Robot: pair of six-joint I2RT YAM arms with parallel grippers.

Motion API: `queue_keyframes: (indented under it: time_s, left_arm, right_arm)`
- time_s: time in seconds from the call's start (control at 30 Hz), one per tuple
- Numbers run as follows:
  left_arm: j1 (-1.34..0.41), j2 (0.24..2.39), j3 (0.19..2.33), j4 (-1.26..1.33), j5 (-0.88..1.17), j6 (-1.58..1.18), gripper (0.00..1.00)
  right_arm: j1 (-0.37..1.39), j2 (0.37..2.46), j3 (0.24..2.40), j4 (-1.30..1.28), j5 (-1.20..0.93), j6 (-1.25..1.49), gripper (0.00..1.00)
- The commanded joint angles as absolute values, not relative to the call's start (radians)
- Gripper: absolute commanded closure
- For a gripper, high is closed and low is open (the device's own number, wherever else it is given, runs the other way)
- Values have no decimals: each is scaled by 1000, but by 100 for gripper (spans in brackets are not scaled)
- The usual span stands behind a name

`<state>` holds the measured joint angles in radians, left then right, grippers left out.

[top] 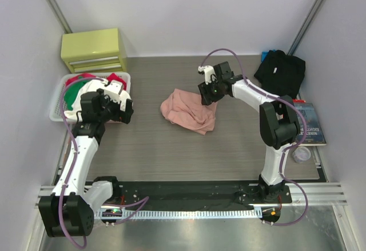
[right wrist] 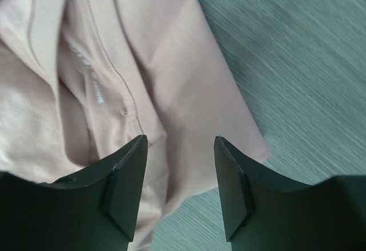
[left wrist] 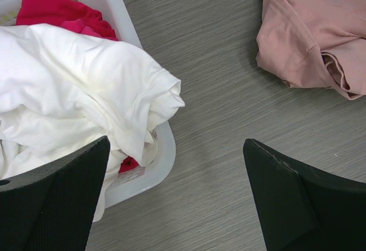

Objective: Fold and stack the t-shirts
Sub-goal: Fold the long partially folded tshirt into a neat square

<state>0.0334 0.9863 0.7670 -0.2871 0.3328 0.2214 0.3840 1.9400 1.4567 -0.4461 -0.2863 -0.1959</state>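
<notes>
Right gripper (right wrist: 180,142): jaws parted, nothing pinched, low over right edge of pink t-shirt (right wrist: 171,62); cloth under gap and under left finger. Pink t-shirt: crumpled heap, middle of table (top: 148,148), long axis left-right, slanting slightly toward near right; collar direction unclear. Black t-shirt (top: 280,71): bunched at far right corner, well apart. Left gripper (left wrist: 176,143): jaws wide, empty, beside basket (left wrist: 166,154).

The right gripper (right wrist: 180,148) hangs over the pink t-shirt (right wrist: 166,56). Its two black fingers (right wrist: 123,194) are apart, with pink cloth showing in the gap. The shirt lies bunched up with folds. The gray table (right wrist: 303,62) shows on the right.
</notes>
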Motion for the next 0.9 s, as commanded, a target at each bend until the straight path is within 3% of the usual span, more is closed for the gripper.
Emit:
queue_keyframes:
  time_s: [0.0, 0.53, 0.57, 0.6, 0.7, 0.87]
  left_arm:
    - [40, 979, 788, -271, 333, 236, 0]
    - [38, 985, 790, -272, 330, 238, 0]
    - [40, 985, 790, -272, 328, 238, 0]
    - [40, 985, 785, -273, 328, 238, 0]
    - [40, 982, 781, -272, 330, 238, 0]
    - [40, 979, 784, -272, 328, 242, 0]
  right_arm:
    - [377, 1884, 1421, -462, -288, -215, 44]
    - [413, 1853, 1362, -477, -354, -196, 46]
    - [417, 1850, 1362, -474, -350, -196, 49]
    - [422, 1838, 1361, -474, -347, -198, 71]
    - [443, 1819, 1356, -463, -325, -190, 99]
    - [465, 1776, 1347, -465, -344, -176, 99]
